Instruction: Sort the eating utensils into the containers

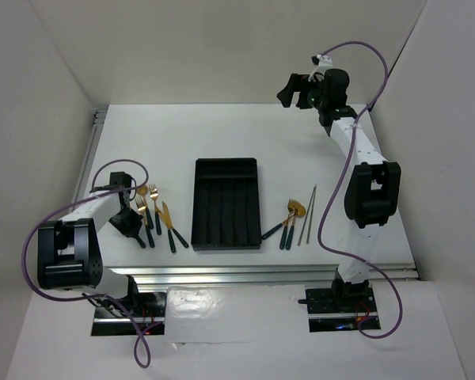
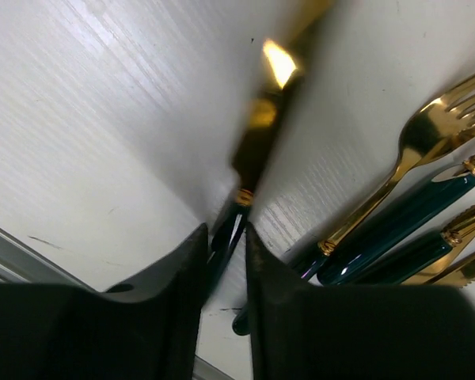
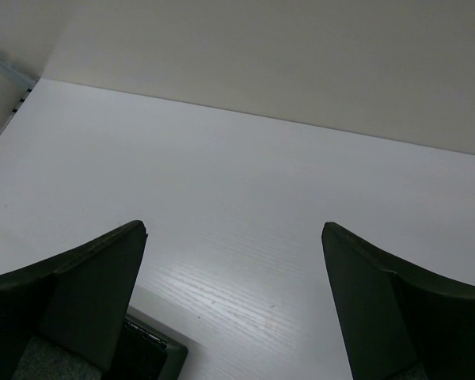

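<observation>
1. Your left end effector pinches a gold-headed utensil by its teal handle, left of the black tray.
2. Your right end effector is spread wide, raised at the far right.
3. The chopsticks lie on the table, right of the tray.

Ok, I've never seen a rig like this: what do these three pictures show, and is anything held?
Two robot arms are bolted at the near edge of a white table. The overhead picture looks down from behind them; the other two come from a camera on each wrist, so the dark shapes at the bottom are that arm's own fingers. A black tray lies in the middle, its compartments empty. Gold-and-teal utensils lie left of it, more utensils right of it beside two chopsticks. The left gripper straddles one teal handle; whether it pinches yet is unclear. The right gripper is open, raised, holding nothing.
</observation>
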Available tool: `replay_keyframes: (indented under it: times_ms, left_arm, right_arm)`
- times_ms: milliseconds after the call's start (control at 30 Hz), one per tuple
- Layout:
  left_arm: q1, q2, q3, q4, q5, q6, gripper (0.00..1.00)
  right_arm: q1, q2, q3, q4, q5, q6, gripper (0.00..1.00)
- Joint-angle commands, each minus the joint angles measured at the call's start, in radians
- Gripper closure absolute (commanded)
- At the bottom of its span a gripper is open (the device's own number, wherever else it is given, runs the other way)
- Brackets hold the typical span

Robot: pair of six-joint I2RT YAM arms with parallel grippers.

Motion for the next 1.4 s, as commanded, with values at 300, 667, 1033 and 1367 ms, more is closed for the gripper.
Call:
replay_keyframes:
  times_ms: [300,667,1033,1367]
  left_arm:
    - [0.008,0.064,-0.036,0.012,0.008,-0.028,1.0]
    - [0.008,-0.208,0.026,-0.093,0.039,0.002,1.0]
    - [-0.185,-0.306,0.172,-0.006,0.24,0.205,1.0]
    - [-0.452,-0.111,0.366,0.134,0.37,0.387,1.0]
  right_arm:
    - [0.005,0.002,0.04,0.002,0.02,-0.016,0.0]
    - [0.005,0.002,0.04,0.002,0.029,-0.007,0.0]
    - [0.005,-0.007,0.04,0.002,0.073,0.05,0.0]
    - [-0.004,-0.036,0.03,0.002,0.082,0.059,0.0]
